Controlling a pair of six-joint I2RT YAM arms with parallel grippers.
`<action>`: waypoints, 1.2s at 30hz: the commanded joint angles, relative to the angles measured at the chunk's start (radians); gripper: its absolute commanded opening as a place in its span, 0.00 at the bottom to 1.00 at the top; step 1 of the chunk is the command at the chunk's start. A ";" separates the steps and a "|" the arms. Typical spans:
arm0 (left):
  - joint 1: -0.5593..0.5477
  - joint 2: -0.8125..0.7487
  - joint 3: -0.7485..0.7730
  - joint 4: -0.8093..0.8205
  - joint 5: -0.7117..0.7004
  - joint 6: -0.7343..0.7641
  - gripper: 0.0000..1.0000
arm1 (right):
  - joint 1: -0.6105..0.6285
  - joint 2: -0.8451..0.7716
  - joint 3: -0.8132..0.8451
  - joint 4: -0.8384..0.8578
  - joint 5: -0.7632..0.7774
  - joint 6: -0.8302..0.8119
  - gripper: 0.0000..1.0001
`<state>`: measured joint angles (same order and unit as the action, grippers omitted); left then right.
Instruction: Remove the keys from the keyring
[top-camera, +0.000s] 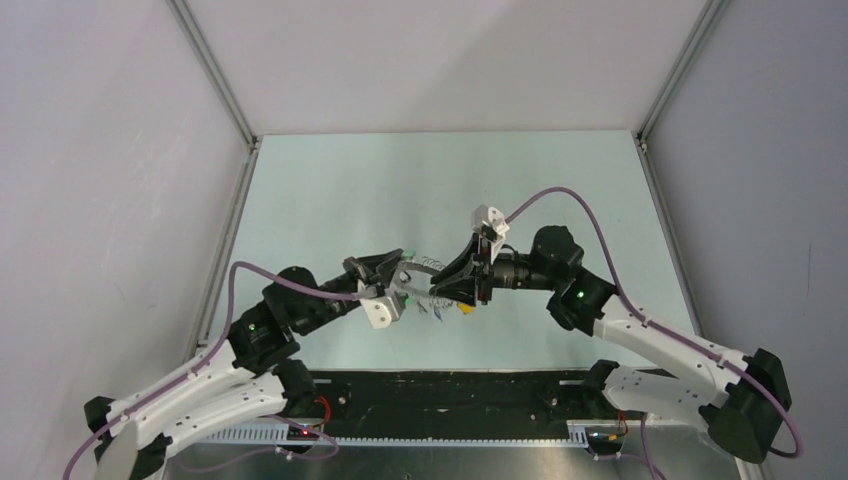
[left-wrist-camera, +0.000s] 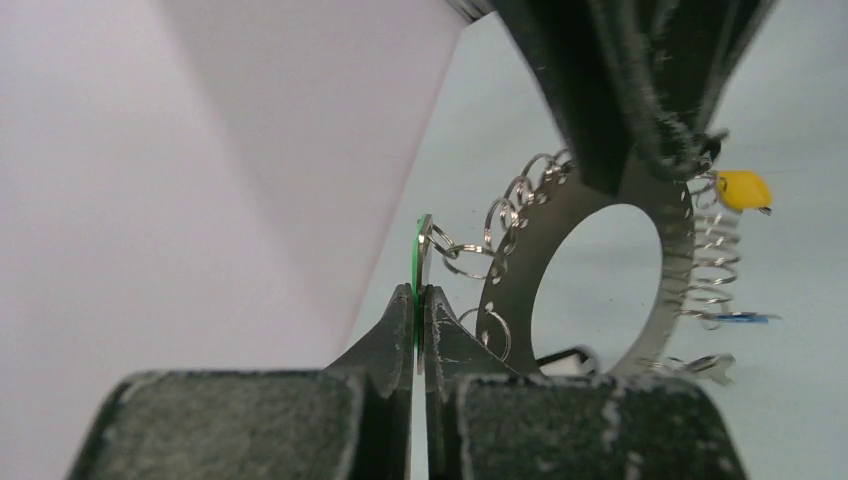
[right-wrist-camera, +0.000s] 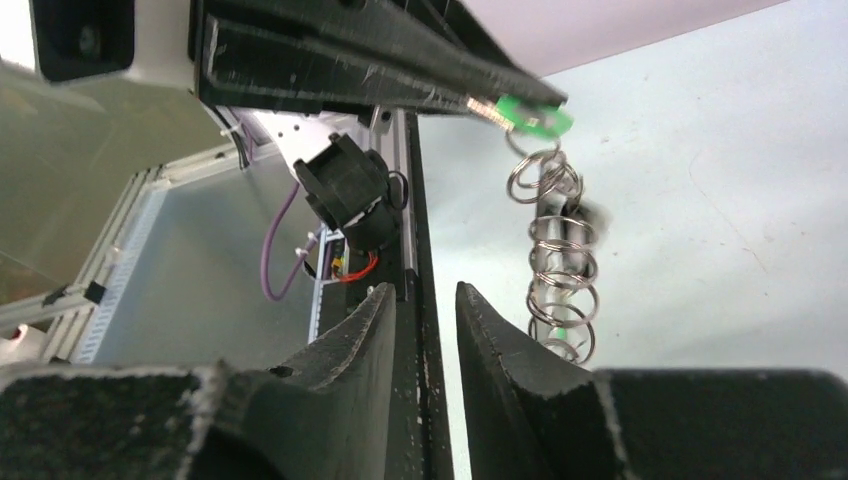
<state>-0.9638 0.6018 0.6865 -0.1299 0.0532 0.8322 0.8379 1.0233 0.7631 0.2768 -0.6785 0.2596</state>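
Zero keys off yet, seemingly. Pinches one green key edge-on in the tight-closed left gripper, chained by small split rings to the flat grey keyring, aloft above the table. Shows right gripper jaws parted beside the ring; gripping nothing.

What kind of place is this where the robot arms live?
Most likely a robot lab's test booth. A left arm and a right arm are bolted at the edge of a pale table, and plain white walls with metal frame bars close it in.
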 joint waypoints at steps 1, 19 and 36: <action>0.008 -0.007 0.039 0.137 -0.024 0.018 0.00 | -0.009 -0.058 -0.006 -0.103 0.017 -0.139 0.34; 0.008 0.031 0.060 0.136 -0.007 -0.016 0.00 | -0.018 -0.156 -0.101 0.090 0.337 -0.054 0.45; -0.003 0.203 0.179 0.115 -0.022 -0.441 0.00 | -0.076 -0.324 -0.155 -0.034 0.430 0.011 1.00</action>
<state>-0.9600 0.8139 0.8139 -0.0914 0.0429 0.5434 0.7830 0.7258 0.6033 0.2657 -0.2955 0.1944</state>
